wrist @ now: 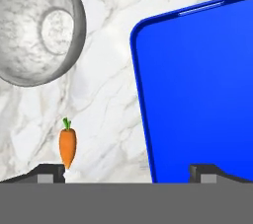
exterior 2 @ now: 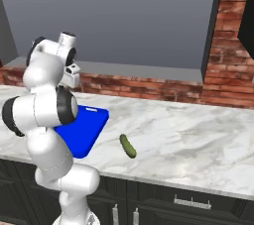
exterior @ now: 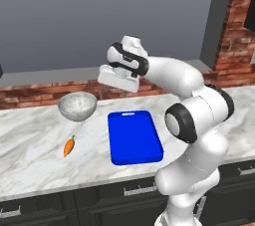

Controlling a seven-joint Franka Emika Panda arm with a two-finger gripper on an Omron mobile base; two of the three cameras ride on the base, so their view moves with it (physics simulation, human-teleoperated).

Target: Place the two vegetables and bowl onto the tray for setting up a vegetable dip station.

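The hand (wrist: 128,171) hangs high over the tabletop (exterior: 30,145), fingers spread wide and empty. The carrot (wrist: 67,146) lies just off its left fingertip, apparently long axis running front-to-back, between bowl (wrist: 34,30) and front edge, beside the bare tray (wrist: 197,90).

light: bright, even, rendered | shadows: faint, soft | glare: mild on arm | focus: sharp throughout
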